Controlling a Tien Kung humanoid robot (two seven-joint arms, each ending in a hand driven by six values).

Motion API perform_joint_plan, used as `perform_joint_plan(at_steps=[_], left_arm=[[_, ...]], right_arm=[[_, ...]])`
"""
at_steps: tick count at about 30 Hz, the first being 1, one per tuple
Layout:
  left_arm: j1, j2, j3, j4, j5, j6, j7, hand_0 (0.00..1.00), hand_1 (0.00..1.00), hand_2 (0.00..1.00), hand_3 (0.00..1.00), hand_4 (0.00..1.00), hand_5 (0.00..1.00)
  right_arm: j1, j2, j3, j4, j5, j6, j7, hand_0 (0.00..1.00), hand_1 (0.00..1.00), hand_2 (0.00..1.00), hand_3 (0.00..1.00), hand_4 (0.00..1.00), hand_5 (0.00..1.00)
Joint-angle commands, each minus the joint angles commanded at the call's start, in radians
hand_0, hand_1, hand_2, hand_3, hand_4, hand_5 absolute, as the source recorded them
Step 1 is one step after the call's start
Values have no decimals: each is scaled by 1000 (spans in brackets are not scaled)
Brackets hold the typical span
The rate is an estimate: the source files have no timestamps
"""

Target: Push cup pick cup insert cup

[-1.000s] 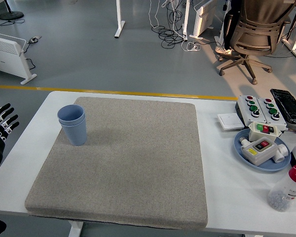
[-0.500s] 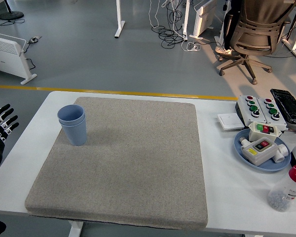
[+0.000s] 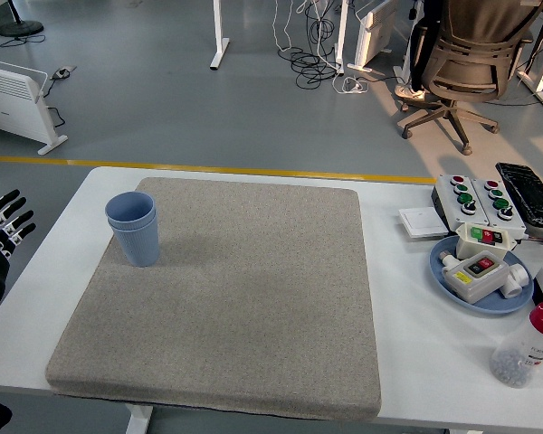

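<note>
Item 1: cups [image 3: 133, 228], blue, 2 by the look of the doubled rim, one nested inside the other, standing upright on the far left part of the mat, near its left edge.

Item 2: mat [image 3: 244, 307], grey, coarse-textured, roughly square, lying flat and covering most of the table's middle. Only the cups stand on it.

Item 3: my left hand [image 3: 2, 226], black with white segments, off the table's left edge, well apart from the cups. Its fingers [image 3: 9, 199] are spread and point up and to the right; it has hold of nothing.

Item 4: table [image 3: 407, 298], white, with a bare strip showing right of the mat.

Item 5: plate [image 3: 445, 276], blue, on the table's right side, carrying a white switch box [image 3: 478, 272] with red and green buttons.

Item 6: button boxes [image 3: 478, 201], pale, beyond the plate, each with red and green buttons; a black tray [image 3: 532, 194] just right of them.

Item 7: bottle [image 3: 528, 345], clear with a red cap, at the near right edge of the table.

Item 8: office chair [image 3: 466, 54], on the grey floor beyond the table, upper right.
</note>
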Motion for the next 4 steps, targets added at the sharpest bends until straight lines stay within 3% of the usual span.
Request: perform_joint_plan(at_steps=[4], left_arm=[[0, -1, 0, 1, 1, 0, 0, 846, 864, 905, 848, 626, 998]], right_arm=[[1, 0, 0, 0, 0, 0, 1, 672, 617, 630, 589, 154, 491]])
